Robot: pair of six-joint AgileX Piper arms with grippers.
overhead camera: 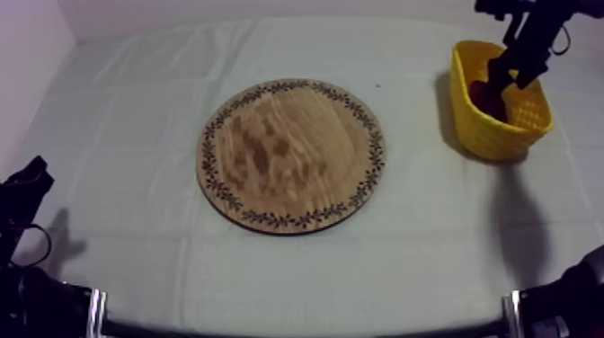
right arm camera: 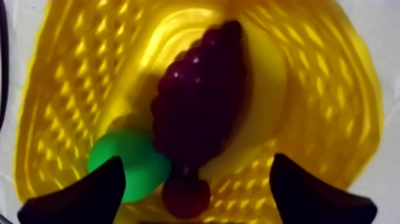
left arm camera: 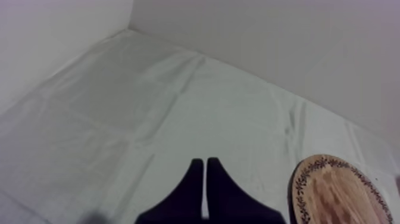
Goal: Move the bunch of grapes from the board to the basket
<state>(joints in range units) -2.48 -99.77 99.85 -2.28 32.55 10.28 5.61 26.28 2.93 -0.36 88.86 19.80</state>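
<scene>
Lying inside the yellow basket (right arm camera: 59, 77), the bunch of grapes (right arm camera: 199, 95) is found directly beneath the right pincer (right arm camera: 196, 164), which is spread and clear of it. The bunch's long axis passes through the gap. The left pincer (left arm camera: 205, 179) is held pressed together, well apart.

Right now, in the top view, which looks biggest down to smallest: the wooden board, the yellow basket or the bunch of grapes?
1. wooden board, clearly the largest.
2. yellow basket.
3. bunch of grapes, a dark patch inside the basket, partly hidden, so its full size is unsure.
</scene>
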